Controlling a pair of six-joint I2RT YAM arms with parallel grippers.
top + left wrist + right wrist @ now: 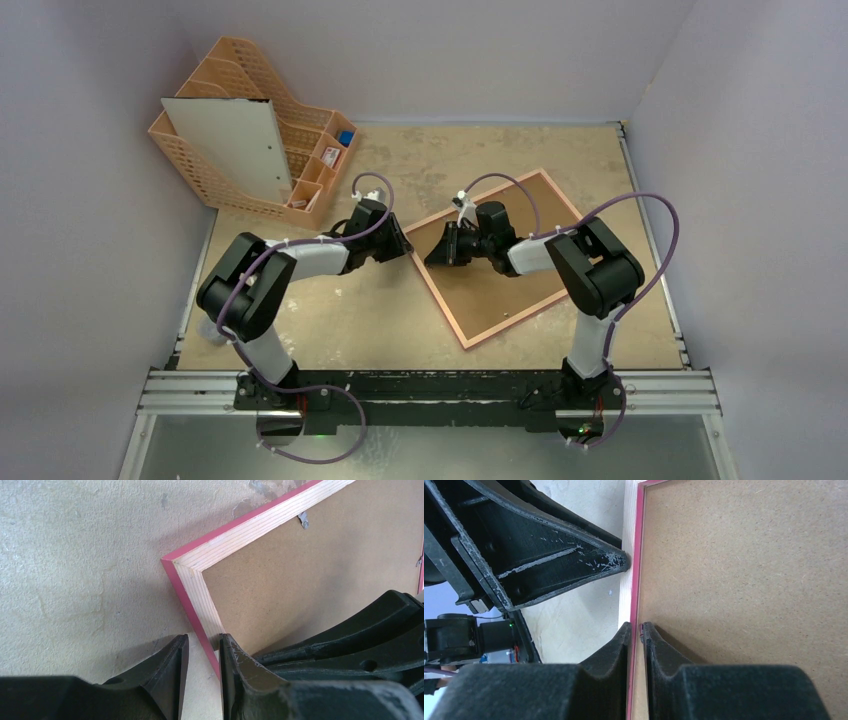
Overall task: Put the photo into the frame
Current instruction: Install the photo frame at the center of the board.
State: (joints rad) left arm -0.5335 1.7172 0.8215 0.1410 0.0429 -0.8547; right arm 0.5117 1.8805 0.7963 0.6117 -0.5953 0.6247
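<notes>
Well, from where I stand the frame [260, 525] lies face down on the table [350, 320], a little toward three o'clock of the middle and turned like a diamond. Its pale wooden reverse is up and the brown backing board [500, 280] sits in it.

Both arms have gone for the same rail, the one running from the nine o'clock corner toward six.
- **Right gripper** [636, 630]: its two fingers are pressed together on a small metal clip at the inner edge of that rail, clamped on it. My guess is that this is to turn or bend the clip.
- **Left gripper** [204, 641]: it straddles the rail closer to the corner. The inner finger rests against the wood and the outer one looks a hair off the pink side. I cannot tell whether it truly pinches.

One hand at the edge and one on a clip suggest the frame is being steadied so the backing can come out.

I cannot pick out the photo. At ten o'clock a pale sheet [232, 150] leans in the orange desk organiser [185, 165], and whether that is its back I cannot say.
</notes>
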